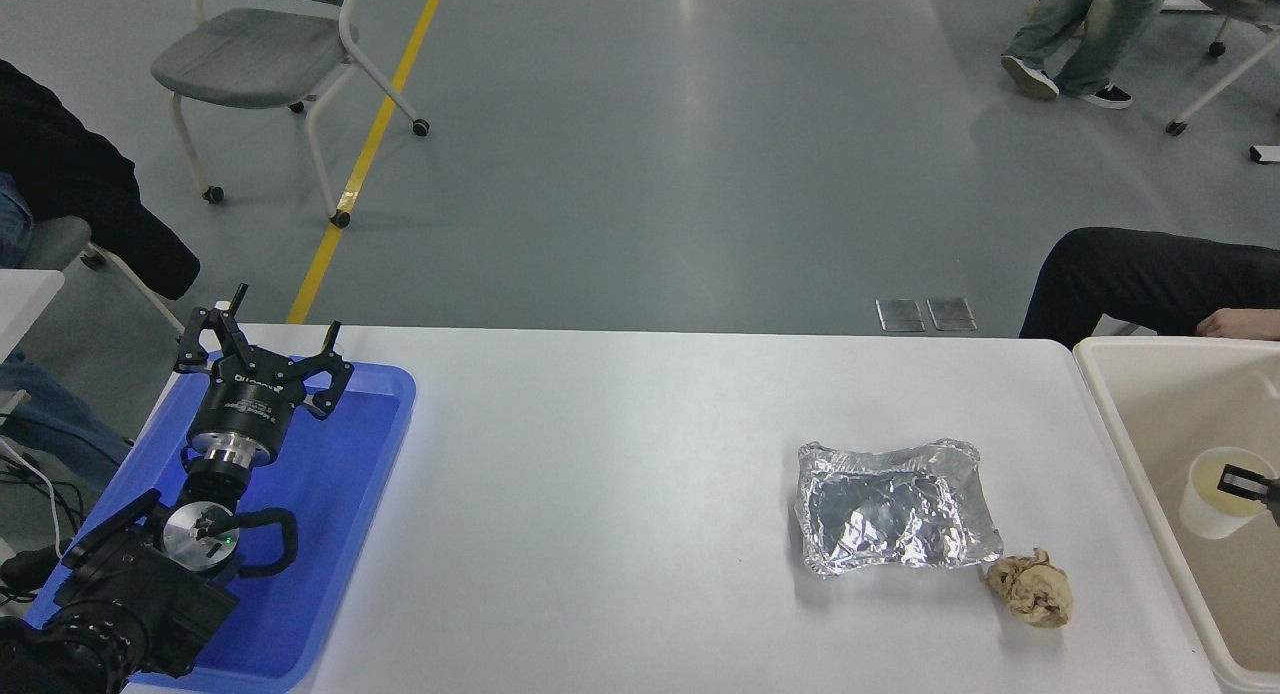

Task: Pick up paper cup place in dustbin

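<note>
The paper cup (pixel 1208 496), small and cream-white, is inside the dustbin (pixel 1150 343), the large beige tub at the table's right end. It is tilted with its mouth towards the right. My right gripper (pixel 1250 486) comes in from the right edge. Only a black fingertip (pixel 1243 482) shows, set at the cup's rim and holding it. The rest of the arm is out of view. My left gripper (pixel 262 359) is parked open over the blue tray (pixel 340 534) at the lower left.
A crinkled silver foil tray (pixel 893 507) lies right of the table's centre, with a crumpled brown paper ball (pixel 1030 589) at its near right corner. A person's black-clad leg (pixel 1150 274) and hand (pixel 1240 323) are just behind the dustbin's far rim.
</note>
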`<state>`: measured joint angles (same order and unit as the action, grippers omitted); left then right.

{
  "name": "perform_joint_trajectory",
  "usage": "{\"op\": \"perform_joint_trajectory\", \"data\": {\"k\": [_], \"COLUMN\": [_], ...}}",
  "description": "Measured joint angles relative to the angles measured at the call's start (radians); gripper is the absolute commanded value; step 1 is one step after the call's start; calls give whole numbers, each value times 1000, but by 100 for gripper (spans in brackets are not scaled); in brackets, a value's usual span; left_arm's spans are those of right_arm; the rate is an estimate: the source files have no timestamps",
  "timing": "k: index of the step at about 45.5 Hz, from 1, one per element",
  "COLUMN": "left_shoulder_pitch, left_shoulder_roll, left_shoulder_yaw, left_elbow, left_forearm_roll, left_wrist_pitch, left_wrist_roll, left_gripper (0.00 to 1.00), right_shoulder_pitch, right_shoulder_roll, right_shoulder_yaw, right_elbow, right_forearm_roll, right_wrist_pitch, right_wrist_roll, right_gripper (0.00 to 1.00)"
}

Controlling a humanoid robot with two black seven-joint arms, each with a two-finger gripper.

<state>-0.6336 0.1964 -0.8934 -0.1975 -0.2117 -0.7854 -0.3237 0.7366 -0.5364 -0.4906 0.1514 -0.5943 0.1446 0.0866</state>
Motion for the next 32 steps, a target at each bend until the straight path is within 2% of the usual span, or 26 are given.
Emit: {"op": "perform_joint_trajectory", "data": {"k": [13,22,32], "left_shoulder_pitch": [-1,-2,-3], "left_shoulder_roll": [0,-1,-1], "left_shoulder_yaw": [0,1,1], "left_elbow": [0,0,0], "left_forearm_roll": [0,0,0], "left_wrist_pitch": [0,0,0], "left_wrist_roll": [0,2,2], "left_gripper": [100,100,100], "right_shoulder_pitch": [185,484,853], "right_shoulder_roll": [-58,-136,-168], "right_shoulder_yaw": [-76,-229,-384], "right_elbow": [162,439,803], "right_forearm_roll": [-23,-84,-134], "right_wrist_pitch": [16,44,156], "right_wrist_roll": [-1,-8,-14], "right_gripper": [100,100,100]}}
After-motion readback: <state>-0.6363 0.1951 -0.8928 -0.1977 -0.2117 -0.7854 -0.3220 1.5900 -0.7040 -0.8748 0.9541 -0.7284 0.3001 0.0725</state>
